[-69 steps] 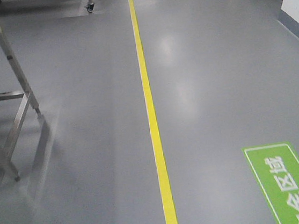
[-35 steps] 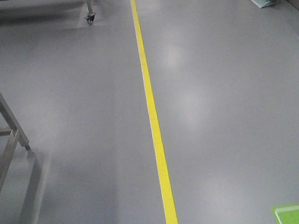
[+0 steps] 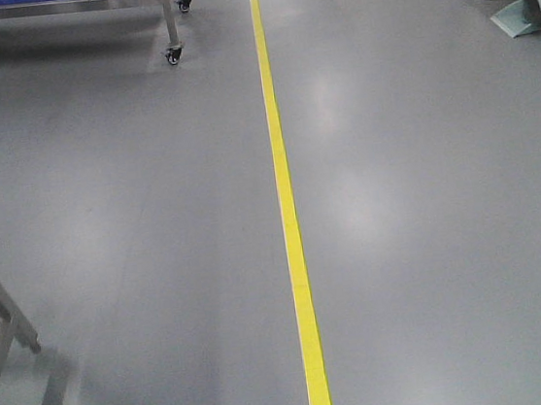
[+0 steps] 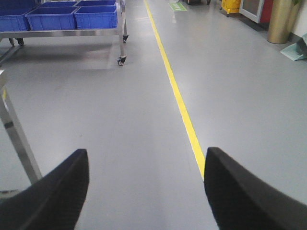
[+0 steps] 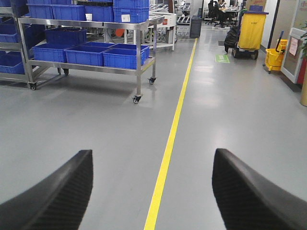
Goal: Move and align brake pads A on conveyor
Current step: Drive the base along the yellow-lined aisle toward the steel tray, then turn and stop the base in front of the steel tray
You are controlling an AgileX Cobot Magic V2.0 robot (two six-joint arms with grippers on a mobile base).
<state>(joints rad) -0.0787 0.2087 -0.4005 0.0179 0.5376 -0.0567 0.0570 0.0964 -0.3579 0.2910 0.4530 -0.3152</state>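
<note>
Left gripper (image 4: 146, 191): black curved fingers spread wide, nothing held. Right gripper (image 5: 152, 191): likewise wide apart, empty. Both above smooth grey floor (image 3: 432, 243) with yellow painted line (image 3: 289, 210). Wheeled steel rack of blue plastic bins (image 5: 91, 55) left of line. Brake pads A, conveyor: in no view

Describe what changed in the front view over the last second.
The base appears to be rolling forward: the green floor marking at lower right has slid out of frame, the steel table frame has sunk to the lower-left corner, and the wheeled cart ahead is nearer. The yellow floor line stays roughly centred. The left gripper and right gripper are open, empty.
</note>
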